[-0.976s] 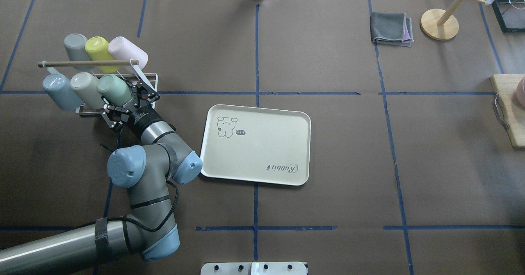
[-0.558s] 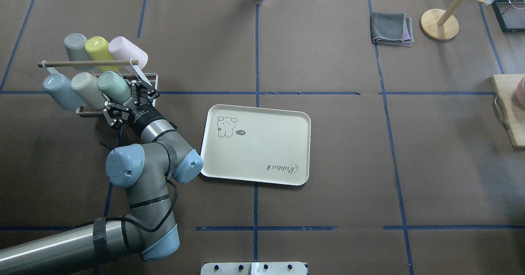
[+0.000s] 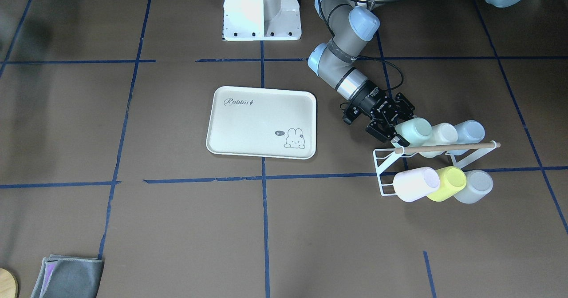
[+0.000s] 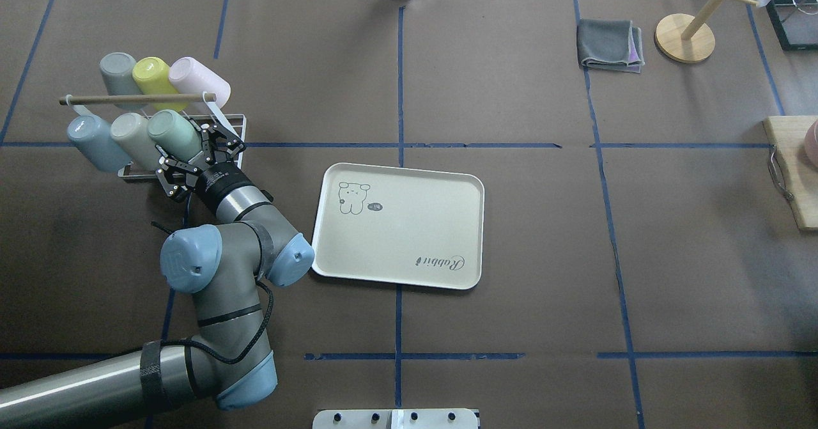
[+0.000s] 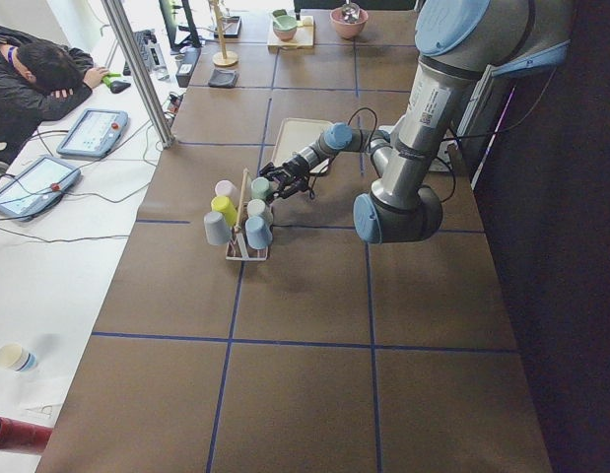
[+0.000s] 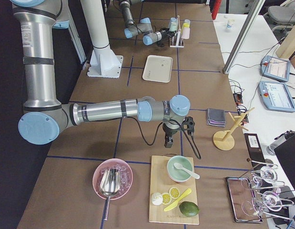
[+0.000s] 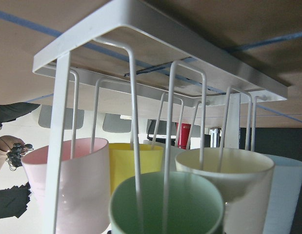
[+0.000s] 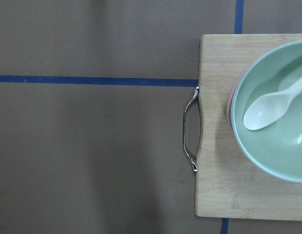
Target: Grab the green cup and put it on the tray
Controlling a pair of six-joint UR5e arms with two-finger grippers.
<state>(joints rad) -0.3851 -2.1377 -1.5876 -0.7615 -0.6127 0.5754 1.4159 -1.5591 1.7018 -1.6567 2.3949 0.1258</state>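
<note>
The green cup [image 4: 171, 132] hangs mouth-down on a peg of the white wire rack [image 4: 238, 122], in the front row nearest the tray. It also shows in the front view [image 3: 415, 129] and, mouth towards the camera, in the left wrist view [image 7: 190, 204]. My left gripper [image 4: 193, 151] has one finger on each side of the cup's rim end and grips it. The cream tray [image 4: 396, 224] with the "Rabbit" lettering lies flat to the right of the left arm. My right gripper [image 6: 167, 142] hovers far off by a cutting board; it is open.
The rack also holds a beige cup [image 4: 131, 136], a pale blue cup [image 4: 92, 141], and grey, yellow-green [image 4: 152, 74] and pink cups behind a wooden bar. A folded grey cloth [image 4: 610, 45] and a wooden stand lie far right. The cutting board [image 8: 214, 185] carries a green bowl [image 8: 277, 126].
My left gripper and the green cup have moved together a little up and to the left in the overhead view, away from the tray. The tray has not moved.
</note>
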